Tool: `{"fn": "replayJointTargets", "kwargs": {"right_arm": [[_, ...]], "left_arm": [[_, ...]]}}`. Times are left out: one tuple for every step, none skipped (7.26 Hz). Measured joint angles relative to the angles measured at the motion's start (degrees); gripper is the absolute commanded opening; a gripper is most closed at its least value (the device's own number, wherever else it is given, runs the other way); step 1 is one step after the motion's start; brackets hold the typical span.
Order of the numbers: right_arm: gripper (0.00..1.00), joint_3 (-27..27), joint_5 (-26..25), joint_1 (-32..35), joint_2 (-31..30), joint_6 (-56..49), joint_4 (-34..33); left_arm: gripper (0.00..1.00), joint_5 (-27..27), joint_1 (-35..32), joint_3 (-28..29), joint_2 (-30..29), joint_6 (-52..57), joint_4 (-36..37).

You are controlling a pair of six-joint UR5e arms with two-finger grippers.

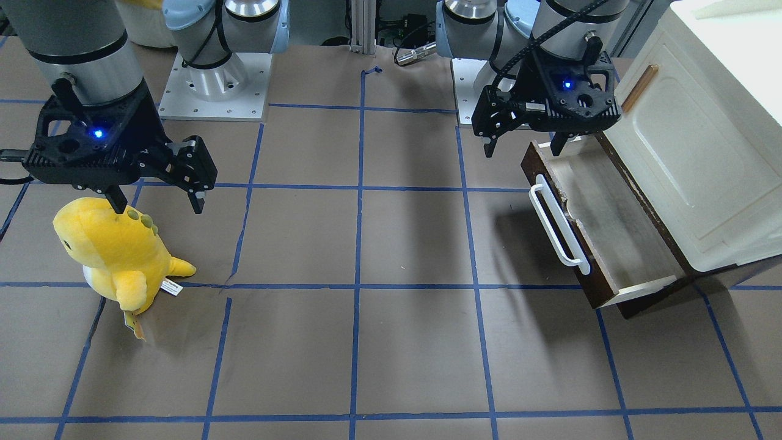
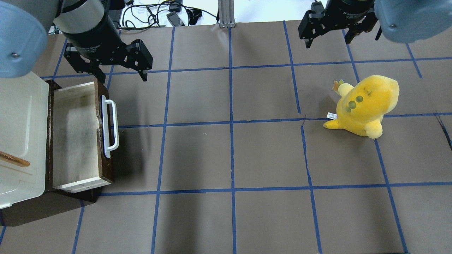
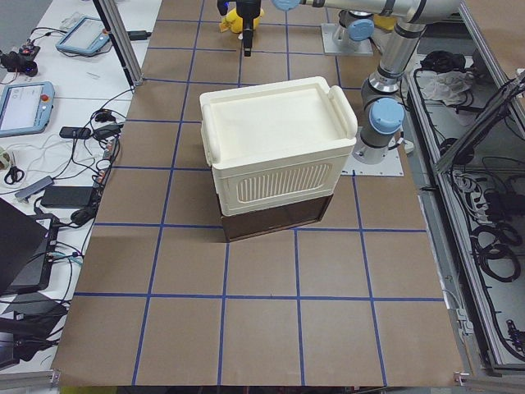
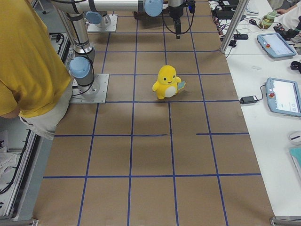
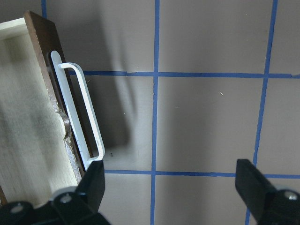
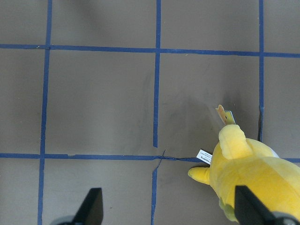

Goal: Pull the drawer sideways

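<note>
In the overhead view's upper left, the nearer left gripper (image 2: 119, 76), fingers spread, hangs just up-frame of the long white bar handle (image 2: 110, 128), running top-to-bottom, of the dark brown wooden drawer (image 2: 76, 134).

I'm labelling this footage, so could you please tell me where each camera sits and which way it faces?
Front-facing: across the table, facing the robot; both bases, left gripper by the open drawer, right gripper, plush.
Overhead: behind the robot, looking down; both grippers.
Exterior left: table end behind the cabinet; left arm nearest.
Exterior right: opposite end; right arm nearest.
Left wrist: looks down on the drawer handle; own fingers.
Right wrist: down beside the plush; own fingers.
Shared: front-facing and overhead both show drawer and plush.
</note>
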Motion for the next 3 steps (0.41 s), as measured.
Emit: {"fn": "replayJointTargets", "kwargs": {"right_arm": [[1.00,0.0,0.0,0.0,0.0,0.0,0.0],[1.00,0.0,0.0,0.0,0.0,0.0,0.0],[1.00,0.0,0.0,0.0,0.0,0.0,0.0]], "left_arm": [[1.00,0.0,0.0,0.0,0.1,0.0,0.0],[1.00,0.0,0.0,0.0,0.2,0.0,-0.1],[1.00,-0.1,0.0,-0.1,0.3,0.0,-0.2]]}}
